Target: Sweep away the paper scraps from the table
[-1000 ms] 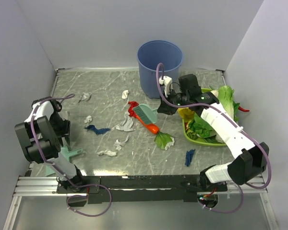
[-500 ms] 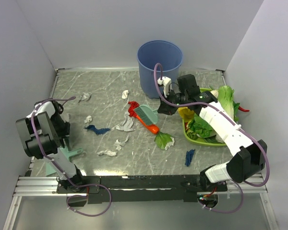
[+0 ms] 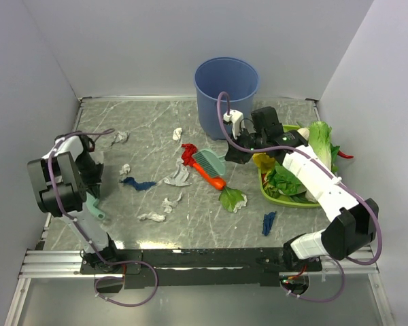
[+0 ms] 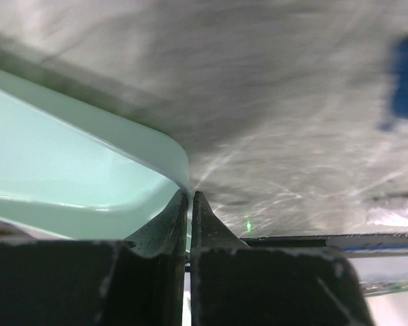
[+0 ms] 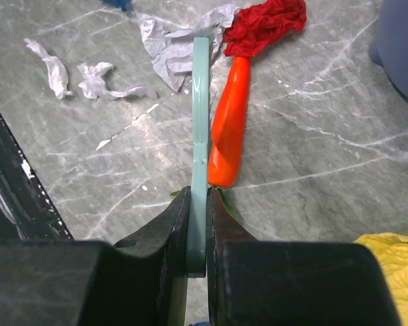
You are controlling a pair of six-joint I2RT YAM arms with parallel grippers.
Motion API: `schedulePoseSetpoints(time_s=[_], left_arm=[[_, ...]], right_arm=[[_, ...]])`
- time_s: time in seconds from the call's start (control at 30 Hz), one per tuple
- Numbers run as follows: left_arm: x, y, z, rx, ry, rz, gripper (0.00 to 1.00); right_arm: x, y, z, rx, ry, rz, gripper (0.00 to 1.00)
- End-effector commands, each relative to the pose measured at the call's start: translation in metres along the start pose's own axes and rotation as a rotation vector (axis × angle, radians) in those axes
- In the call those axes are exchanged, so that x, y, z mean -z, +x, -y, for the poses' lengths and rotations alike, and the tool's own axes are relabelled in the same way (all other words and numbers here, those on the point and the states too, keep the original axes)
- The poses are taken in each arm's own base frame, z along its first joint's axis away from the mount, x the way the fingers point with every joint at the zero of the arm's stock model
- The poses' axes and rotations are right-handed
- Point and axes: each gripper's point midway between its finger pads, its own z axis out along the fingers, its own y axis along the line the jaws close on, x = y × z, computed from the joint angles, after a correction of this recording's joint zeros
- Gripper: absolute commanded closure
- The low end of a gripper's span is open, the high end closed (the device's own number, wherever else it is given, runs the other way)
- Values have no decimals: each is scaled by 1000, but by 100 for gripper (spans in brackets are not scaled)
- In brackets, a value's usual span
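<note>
Across the table (image 3: 149, 129), paper scraps (image 3: 178, 175) lie left of the brush (image 5: 200, 115) my right gripper (image 5: 198, 198) pinches; left gripper (image 4: 189, 204) clamps the dustpan (image 4: 68, 170).

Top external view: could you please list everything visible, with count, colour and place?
table: one, grey-green marble
bucket: one, blue, far edge
tray: one, green, right side, holds vegetables
carrot: one, orange, green leaves, centre
brush: one, teal, in right gripper
dustpan: one, teal, in left gripper
white and grey paper scraps: about six, left and middle
red paper scrap: one, beside brush
dark blue paper scraps: two, one left-centre, one front right
left gripper: shut on dustpan
right gripper: shut on brush
</note>
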Motion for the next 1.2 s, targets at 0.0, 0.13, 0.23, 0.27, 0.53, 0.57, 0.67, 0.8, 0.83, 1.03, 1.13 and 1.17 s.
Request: schedulePoseSetpoints(time_s=[0.0, 0.13, 0.23, 0.27, 0.53, 0.57, 0.67, 0.8, 0.83, 1.03, 1.13, 1.17], left_arm=[[8, -12, 33, -259, 66, 68, 99], [16, -6, 49, -539, 24, 135, 99], [18, -1, 56, -775, -19, 177, 99], [19, -3, 53, -851, -59, 186, 99], [20, 1, 57, -1056, -106, 201, 99], [20, -1, 67, -1128, -113, 210, 99], [20, 0, 83, -1220, -99, 260, 98], [18, 4, 99, -1251, -77, 321, 81], [20, 4, 101, -1234, -78, 349, 71], [64, -8, 102, -944, -112, 554, 41], [77, -3, 87, -697, -140, 568, 31], [76, 1, 84, -620, -137, 552, 30]], right_arm=[[15, -13, 0, 53, 38, 74, 100], [18, -9, -2, 52, 41, 81, 100], [17, -5, -2, 51, 44, 81, 100], [17, -5, -4, 56, 39, 83, 100], [15, -2, -3, 51, 41, 91, 100], [15, -1, -3, 47, 38, 90, 100], [13, -1, -5, 44, 26, 87, 100], [13, 0, -3, 49, 34, 88, 100], [13, 0, -3, 49, 33, 89, 100], [16, 5, -1, 42, 49, 90, 100], [18, 10, 1, 32, 58, 87, 100], [18, 11, 1, 29, 59, 88, 100]])
